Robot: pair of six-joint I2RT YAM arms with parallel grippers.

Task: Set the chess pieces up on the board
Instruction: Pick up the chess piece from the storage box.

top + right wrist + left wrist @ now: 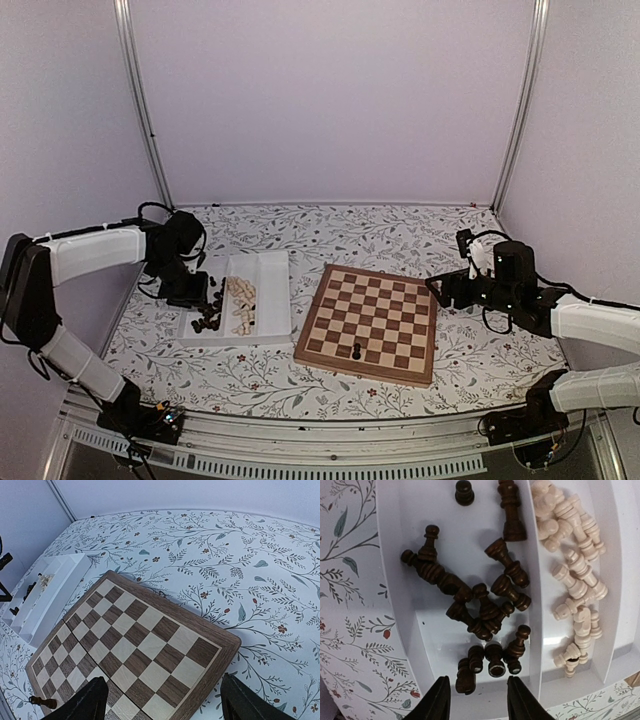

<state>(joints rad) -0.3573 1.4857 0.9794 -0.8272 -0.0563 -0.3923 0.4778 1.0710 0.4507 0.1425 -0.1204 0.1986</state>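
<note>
Found dark chess pieces [485, 610] heaped and interlocked mid-compartment of white tray [400, 530], scarcely a finger-gap between. Easier reach at lone pawn [464, 492], standing apart from heap. Hemmed on pale-piece side by divider wall [534, 605]. At left pincer [476, 685], fingers spread, lying pieces just ahead. On board [390, 300], open squares throughout save one dark piece [356, 351] at near edge.

even soft light, faint shadows, sharp frames, slight wrist-view distortion

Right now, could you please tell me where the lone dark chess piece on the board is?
In the top external view, the dark chess piece sits in the board's nearest row, about mid-row, right of the white tray.
</note>
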